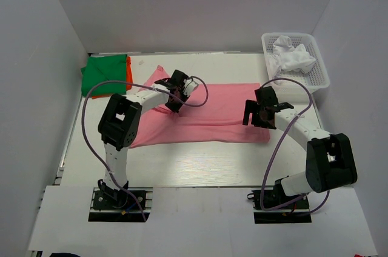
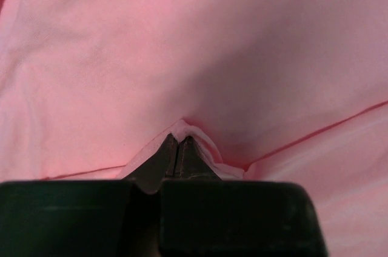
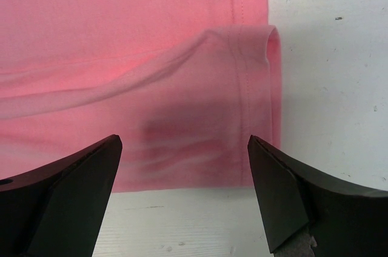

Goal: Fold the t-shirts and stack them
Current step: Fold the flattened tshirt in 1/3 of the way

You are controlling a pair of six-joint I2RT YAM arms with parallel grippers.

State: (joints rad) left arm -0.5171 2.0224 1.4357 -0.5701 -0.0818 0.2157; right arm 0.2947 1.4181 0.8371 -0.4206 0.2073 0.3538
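The pink t-shirt point(image 1: 206, 117) lies spread across the middle of the worktop point(image 1: 200, 169) — left fingers point(image 2: 162, 161) pinched together on a fold of it, right fingers point(image 3: 73, 184) wide apart over its hem.

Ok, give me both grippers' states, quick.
Left gripper: shut on the pink shirt.
Right gripper: open, holding nothing.

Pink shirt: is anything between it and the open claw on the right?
Nothing visible. The right gripper hangs open over the pink t-shirt, only air between. The left gripper is shut on its cloth.
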